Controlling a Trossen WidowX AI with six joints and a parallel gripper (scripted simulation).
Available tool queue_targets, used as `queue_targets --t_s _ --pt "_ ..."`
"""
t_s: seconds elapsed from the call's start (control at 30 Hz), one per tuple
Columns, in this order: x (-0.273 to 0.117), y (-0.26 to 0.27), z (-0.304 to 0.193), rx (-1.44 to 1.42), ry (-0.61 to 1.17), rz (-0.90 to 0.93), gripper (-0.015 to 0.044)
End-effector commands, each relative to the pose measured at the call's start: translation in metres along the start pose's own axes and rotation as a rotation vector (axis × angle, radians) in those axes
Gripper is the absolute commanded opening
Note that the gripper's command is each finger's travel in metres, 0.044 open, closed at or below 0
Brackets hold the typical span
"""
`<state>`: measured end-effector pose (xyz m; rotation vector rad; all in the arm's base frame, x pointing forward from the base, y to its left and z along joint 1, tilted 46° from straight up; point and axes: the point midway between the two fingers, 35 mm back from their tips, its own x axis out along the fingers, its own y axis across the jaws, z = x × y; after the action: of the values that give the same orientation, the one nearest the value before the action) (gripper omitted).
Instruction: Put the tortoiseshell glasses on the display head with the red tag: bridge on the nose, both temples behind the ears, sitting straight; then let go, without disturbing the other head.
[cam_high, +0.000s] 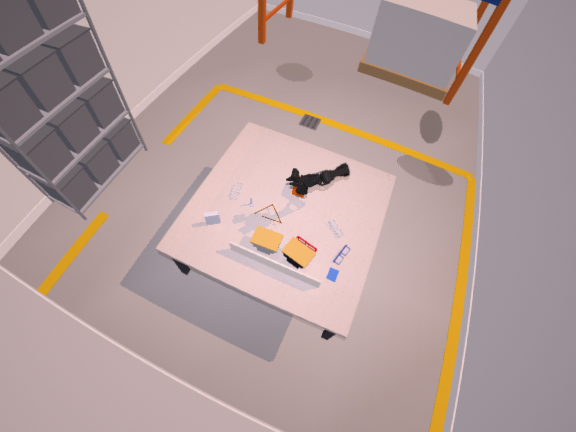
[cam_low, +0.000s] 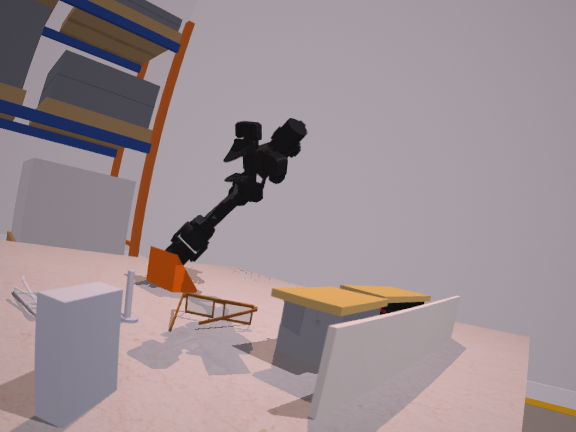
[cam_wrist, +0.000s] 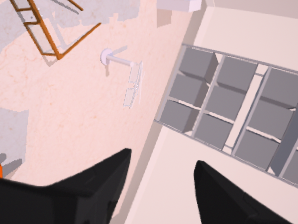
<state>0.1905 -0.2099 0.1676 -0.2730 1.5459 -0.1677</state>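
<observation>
The tortoiseshell glasses (cam_high: 277, 214) (cam_low: 200, 298) (cam_wrist: 80, 40) rest on the table with both temples spread. Two blocky forms with yellow tops stand near the low wall: a left grey one (cam_high: 267, 239) (cam_low: 300, 332) and a right, darker one (cam_high: 299, 252) (cam_low: 412, 306). They appear to be the display heads; faces are not clear. A red piece (cam_high: 306, 243) is at the right one; whether it is a tag or glasses I cannot tell. My gripper (cam_low: 225, 169) (cam_wrist: 163, 161) is partly open and empty, high above the table, well away from the glasses.
A low pale wall (cam_high: 275, 263) (cam_low: 385, 350) runs in front of the heads. A pale box (cam_high: 212, 218) (cam_low: 77, 350) and thin post (cam_low: 130, 295) (cam_wrist: 106, 56) stand at the left. Clear glasses (cam_high: 235, 188) (cam_wrist: 132, 89), blue glasses (cam_high: 342, 254) and a blue square (cam_high: 332, 274) also lie there.
</observation>
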Motion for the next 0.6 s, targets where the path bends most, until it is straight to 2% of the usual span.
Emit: queue_targets --t_s 0.0,0.23,0.47,0.57 --pt "0.031 0.014 0.016 -0.101 -0.012 0.150 0.0200" --pt "0.101 0.055 0.048 -0.342 -0.111 0.530 0.0200" --pt "0.163 0.108 0.066 -0.481 -0.319 0.892 0.0200" --pt "0.180 0.126 0.069 -0.497 -0.406 0.993 0.0200"
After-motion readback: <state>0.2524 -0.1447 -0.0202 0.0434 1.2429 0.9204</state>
